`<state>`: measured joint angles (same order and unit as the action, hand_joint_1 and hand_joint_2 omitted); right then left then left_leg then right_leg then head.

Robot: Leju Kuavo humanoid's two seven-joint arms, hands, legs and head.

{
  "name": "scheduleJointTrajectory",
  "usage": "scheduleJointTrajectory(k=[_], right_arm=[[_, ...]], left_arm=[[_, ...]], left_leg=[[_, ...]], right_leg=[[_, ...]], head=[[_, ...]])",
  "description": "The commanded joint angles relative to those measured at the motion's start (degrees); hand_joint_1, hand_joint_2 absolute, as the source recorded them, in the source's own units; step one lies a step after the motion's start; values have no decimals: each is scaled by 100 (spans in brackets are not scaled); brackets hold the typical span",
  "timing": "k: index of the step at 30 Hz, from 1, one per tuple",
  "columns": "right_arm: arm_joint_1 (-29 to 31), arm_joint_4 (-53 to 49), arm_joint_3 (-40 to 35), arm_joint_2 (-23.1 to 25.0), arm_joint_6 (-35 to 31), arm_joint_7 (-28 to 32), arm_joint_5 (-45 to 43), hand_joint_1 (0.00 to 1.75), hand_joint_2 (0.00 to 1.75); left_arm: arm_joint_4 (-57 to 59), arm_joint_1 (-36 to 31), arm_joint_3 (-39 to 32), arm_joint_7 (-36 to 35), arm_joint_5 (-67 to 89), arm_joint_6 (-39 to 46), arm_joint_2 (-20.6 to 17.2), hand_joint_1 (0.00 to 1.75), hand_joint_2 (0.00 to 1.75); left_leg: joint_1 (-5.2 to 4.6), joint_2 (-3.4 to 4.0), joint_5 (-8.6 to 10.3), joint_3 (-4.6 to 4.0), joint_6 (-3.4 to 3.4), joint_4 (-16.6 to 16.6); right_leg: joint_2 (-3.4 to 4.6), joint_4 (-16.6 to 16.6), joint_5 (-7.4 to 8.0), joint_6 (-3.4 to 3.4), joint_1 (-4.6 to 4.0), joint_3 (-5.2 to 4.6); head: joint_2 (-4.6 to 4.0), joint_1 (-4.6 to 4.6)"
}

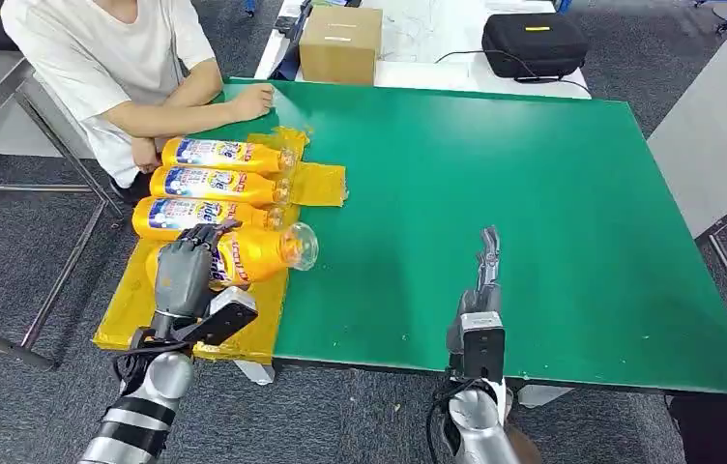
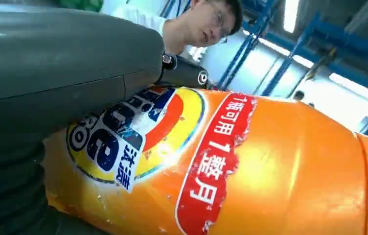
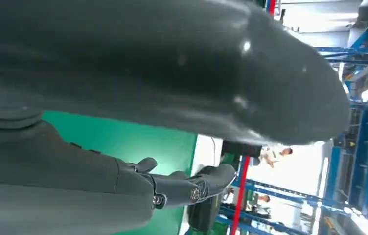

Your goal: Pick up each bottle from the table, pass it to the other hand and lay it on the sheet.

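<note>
Left hand (image 1: 186,271) around bottle (image 1: 261,253)

bottles (image 1: 213,155): 4 | sheet (image 1: 137,300): 1 | cardboard box (image 1: 341,43): 1 | black cases (image 1: 534,43): 2

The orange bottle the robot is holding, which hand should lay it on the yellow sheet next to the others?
The left hand. It already grips the orange bottle right over the yellow sheet, beside the three laid bottles. The right hand is open and empty, out over the green table.
</note>
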<state>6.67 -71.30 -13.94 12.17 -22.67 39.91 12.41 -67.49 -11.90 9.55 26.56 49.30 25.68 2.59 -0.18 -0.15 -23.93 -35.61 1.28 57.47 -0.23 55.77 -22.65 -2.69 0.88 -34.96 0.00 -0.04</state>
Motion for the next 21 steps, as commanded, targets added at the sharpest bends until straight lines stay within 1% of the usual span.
scheduleJointTrajectory(k=[1,2,4,5,6,7,8,9,10,11,13,14,15,16,20,21], right_arm=[[59,245,126,-12,228,9,-1,0,0],[54,267,121,-5,308,9,-15,0,0],[11,258,177,29,305,9,-73,0,0],[-22,242,221,41,333,9,-112,0,0],[-40,251,253,47,349,9,-132,0,0],[-50,265,275,46,365,9,-135,0,0],[-46,292,310,56,386,9,-148,0,0],[-38,301,324,56,383,9,-151,0,0],[-38,301,324,56,383,9,-151,0,0],[-32,306,328,54,384,9,-151,0,0],[-22,316,329,56,386,9,-152,0,0],[-22,316,329,56,386,9,-152,0,0],[-19,319,329,59,387,9,-151,0,0],[-19,319,329,59,387,9,-151,0,0],[-19,319,329,59,387,9,-151,0,0],[-19,319,329,59,387,9,-151,0,0]], left_arm=[[2211,-788,76,-296,721,201,-444,175,175],[2478,-880,118,-565,1031,108,-525,175,175],[2973,-1030,-77,-717,1017,-39,-515,175,175],[3229,-1081,-135,-741,1101,36,-514,175,175],[3324,-1072,-224,-705,1048,78,-486,175,175],[3397,-1061,-329,-636,952,80,-443,175,175],[3458,-1049,-440,-561,851,75,-378,143,175],[3495,-1052,-461,-558,826,44,-342,89,175],[3495,-1052,-461,-558,826,44,-342,89,175],[3495,-1052,-458,-562,830,53,-322,89,175],[3496,-1060,-454,-573,837,54,-309,89,175],[3496,-1060,-454,-573,837,54,-309,89,175],[3496,-1073,-454,-576,838,42,-311,89,175],[3496,-1073,-454,-576,838,42,-311,89,175],[3496,-1073,-454,-576,838,42,-311,89,175],[3496,-1073,-454,-576,838,42,-311,89,175]], left_leg=[[6,-5,-9,43,-12,-7],[7,0,-5,27,-9,-5],[8,-3,-6,28,-8,-6],[14,-1,-14,43,-11,-3],[9,-6,-5,32,-8,-10],[13,0,-13,42,-11,-5],[10,5,-7,31,-8,-7],[13,8,-14,43,-10,-6],[9,2,-7,28,-7,-7],[13,3,-15,44,-11,-5],[9,5,-5,24,-7,-6],[11,8,-12,40,-11,-6],[8,6,-6,29,-8,-7],[11,9,-12,42,-12,-5],[8,6,-5,35,-8,-9],[9,7,-10,49,-11,-10]], right_leg=[[-6,-3,-13,15,-6,42],[0,-3,-6,11,-7,26],[-4,-3,-8,12,-9,28],[-4,-2,-16,16,-14,44],[-7,-5,-8,10,-8,34],[0,-2,-14,14,-11,43],[3,-4,-8,10,-9,31],[6,-4,-13,14,-12,43],[0,-4,-8,10,-8,29],[0,-2,-16,14,-12,45],[5,-4,-4,8,-8,25],[8,-3,-9,13,-10,40],[7,-3,-4,10,-7,29],[10,-1,-9,14,-10,41],[7,-4,-2,10,-8,32],[8,-4,-7,13,-9,44]], head=[[0,2],[0,0],[0,0],[0,2],[0,0],[0,0],[0,0],[0,0],[0,0],[0,2],[0,2],[0,0],[0,2],[0,0],[0,0],[0,0]])
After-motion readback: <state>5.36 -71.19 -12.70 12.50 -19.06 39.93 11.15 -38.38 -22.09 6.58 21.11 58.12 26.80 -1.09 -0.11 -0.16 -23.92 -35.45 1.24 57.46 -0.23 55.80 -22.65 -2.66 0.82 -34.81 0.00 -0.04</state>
